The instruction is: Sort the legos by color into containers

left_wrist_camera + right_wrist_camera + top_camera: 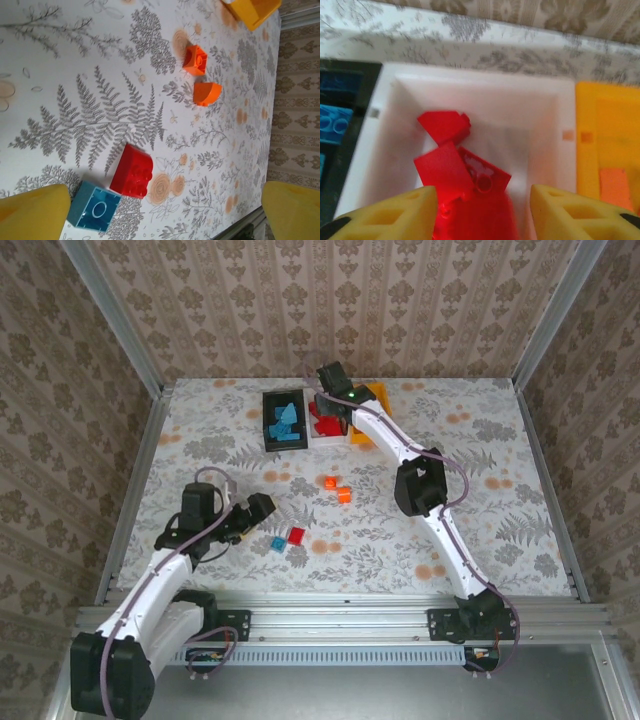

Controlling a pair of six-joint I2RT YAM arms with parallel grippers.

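Hovering above the white bin (535, 130), the right gripper (482, 200) stands at the far edge of the tabletop (480, 500), about the middle of that edge. Its jaws are spread apart. Under them, inside the white bin, lie several red bricks (442, 127). One more red piece between the two yellow fingers (405, 215) is blurred, and I cannot tell if it touches a finger.

The three bins stand side by side along the far edge. The black bin (268, 420) is on the left and holds blue bricks (287, 422). The white bin is in the middle. The orange-yellow bin (610, 125) is on the right, just beside the white one, and an orange piece (615, 185) lies in it.

The left gripper (165, 200) is low over the tabletop, closer to the near edge and left of the middle. Its jaws are opened wide and hold nothing.

Four pieces lie loose on the tabletop. A loose red brick (132, 171) and a loose blue brick (95, 206) lie just beside each other, near the left gripper. Two orange bricks (195, 59) (206, 93) lie close together farther toward the bins, near the middle of the tabletop.
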